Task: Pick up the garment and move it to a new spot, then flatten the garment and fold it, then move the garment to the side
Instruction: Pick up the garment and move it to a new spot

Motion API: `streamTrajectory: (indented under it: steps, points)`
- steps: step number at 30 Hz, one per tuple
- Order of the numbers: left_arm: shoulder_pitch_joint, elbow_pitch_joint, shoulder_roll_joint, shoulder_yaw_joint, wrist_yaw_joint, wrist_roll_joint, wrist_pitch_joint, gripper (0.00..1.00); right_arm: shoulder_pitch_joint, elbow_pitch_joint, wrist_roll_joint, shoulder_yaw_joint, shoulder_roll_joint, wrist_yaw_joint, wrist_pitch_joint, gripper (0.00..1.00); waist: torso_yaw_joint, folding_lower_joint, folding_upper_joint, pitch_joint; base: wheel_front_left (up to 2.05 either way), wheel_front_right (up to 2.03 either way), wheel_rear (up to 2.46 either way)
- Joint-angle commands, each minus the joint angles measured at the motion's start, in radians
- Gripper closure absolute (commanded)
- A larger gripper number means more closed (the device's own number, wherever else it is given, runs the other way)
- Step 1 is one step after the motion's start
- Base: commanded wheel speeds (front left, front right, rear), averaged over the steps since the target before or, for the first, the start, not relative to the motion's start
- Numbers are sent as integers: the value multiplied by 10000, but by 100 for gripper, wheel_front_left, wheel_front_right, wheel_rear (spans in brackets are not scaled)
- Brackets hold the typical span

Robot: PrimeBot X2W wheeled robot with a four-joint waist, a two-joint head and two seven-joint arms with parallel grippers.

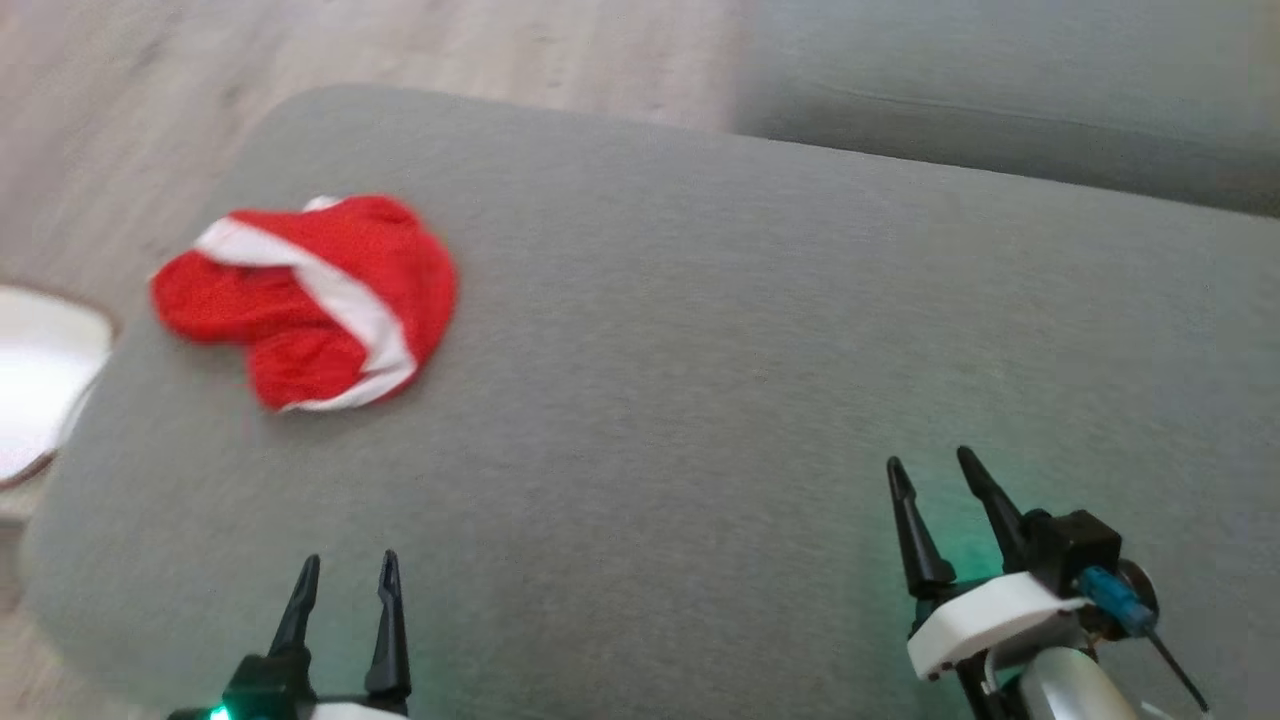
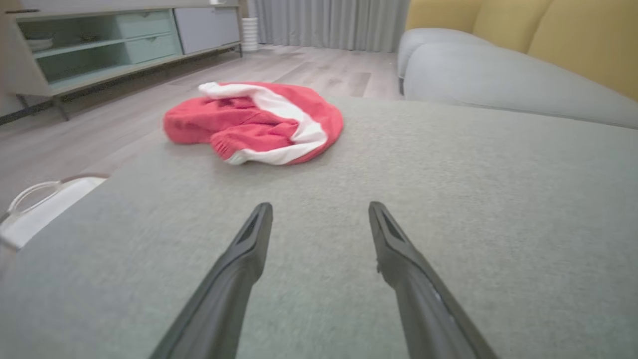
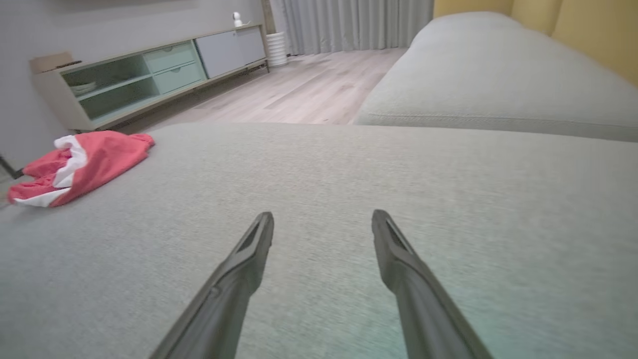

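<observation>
The garment (image 1: pixel 310 295) is red with a white band, crumpled in a heap at the far left of the grey cushion (image 1: pixel 720 330). In the left wrist view the garment (image 2: pixel 259 122) lies ahead and slightly left of my fingers. In the right wrist view the garment (image 3: pixel 79 164) sits far off to the left. My left gripper (image 1: pixel 348 565) is open near the cushion's front edge, well short of the garment, with nothing between its fingers. My right gripper (image 1: pixel 932 462) is open at the lower right, over bare cushion, holding nothing.
A white object with a dark rim (image 1: pixel 40 380) stands off the cushion's left edge. A grey sofa seat (image 1: pixel 1000 90) adjoins the cushion at the back right, with yellow back cushions (image 2: pixel 573 35). Wood floor (image 1: pixel 350 50) lies beyond, and a low cabinet (image 2: pixel 99 45) stands across it.
</observation>
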Motion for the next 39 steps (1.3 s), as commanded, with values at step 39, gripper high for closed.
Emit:
streamTrajectory:
  steps: [39]
  points:
    - [-7830, 4031, 3961, -2062, -1051, -4994, 1657, 0, -2431, -1650, -456, 1194, -22, -9, -107, 0, -683, -1, 0, 3829, 0, 0, 0]
